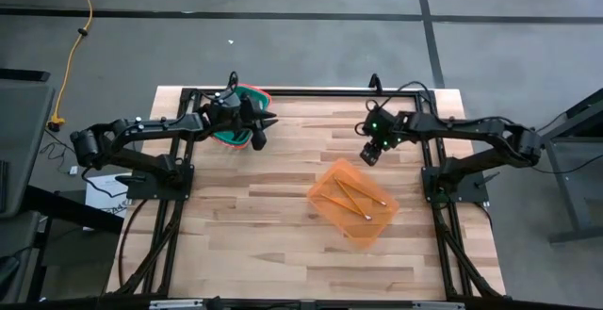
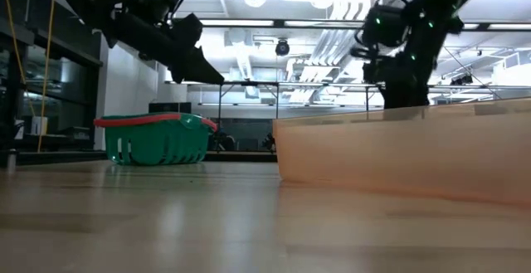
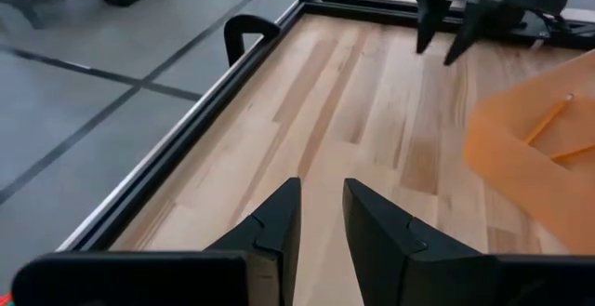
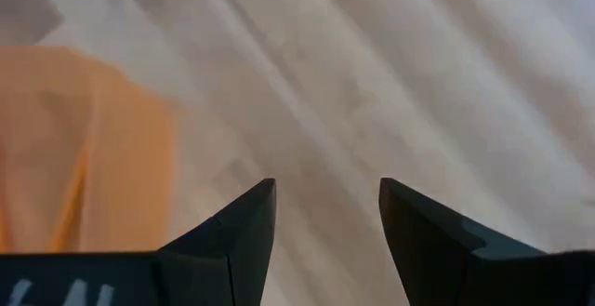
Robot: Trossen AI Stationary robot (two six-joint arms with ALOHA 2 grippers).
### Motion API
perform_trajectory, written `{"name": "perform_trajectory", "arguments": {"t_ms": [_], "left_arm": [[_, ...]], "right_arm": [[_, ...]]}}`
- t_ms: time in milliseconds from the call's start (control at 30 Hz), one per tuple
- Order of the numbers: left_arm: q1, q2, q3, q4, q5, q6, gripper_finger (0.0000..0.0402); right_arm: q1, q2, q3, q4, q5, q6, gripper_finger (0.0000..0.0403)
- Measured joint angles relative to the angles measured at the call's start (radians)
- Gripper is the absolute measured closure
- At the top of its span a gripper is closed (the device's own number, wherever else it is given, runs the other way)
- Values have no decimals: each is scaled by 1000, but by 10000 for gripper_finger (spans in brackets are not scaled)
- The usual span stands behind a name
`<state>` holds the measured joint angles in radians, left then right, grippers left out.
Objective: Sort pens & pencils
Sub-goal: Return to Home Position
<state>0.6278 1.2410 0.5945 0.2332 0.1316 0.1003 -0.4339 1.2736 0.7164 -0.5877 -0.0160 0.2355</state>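
The left hand (image 1: 264,131), barely parted and empty, hung above the green plastic basket (image 2: 153,140) at eleven o'clock. The right hand (image 1: 369,155), wider and empty, hung at one. I'd have drawn both back high, clear of rims.

The left arm (image 1: 132,140), based at the table's (image 1: 283,253) 9 o'clock, and the right arm (image 1: 480,140), at 3 o'clock, are matte black with rounded joint housings. Small green lights (image 1: 375,126) glow at the right wrist. The left gripper (image 3: 322,187) and right gripper (image 4: 326,187) carry dark, wedge-shaped fingers tapering to blunt tips.
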Motion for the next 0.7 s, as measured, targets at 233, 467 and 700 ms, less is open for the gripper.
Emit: {"name": "perform_trajectory", "arguments": {"t_ms": [233, 467, 700], "left_arm": [[0, 0, 0, 17, 7, 51, 332], [0, 1, 0, 137, 7, 48, 332], [0, 1, 0, 189, 7, -77, 334]], "right_arm": [[16, 0, -105, 93, -100, 85, 219], [58, 0, -146, 216, -91, 52, 219], [109, 0, -202, 328, -73, -41, 219]]}}
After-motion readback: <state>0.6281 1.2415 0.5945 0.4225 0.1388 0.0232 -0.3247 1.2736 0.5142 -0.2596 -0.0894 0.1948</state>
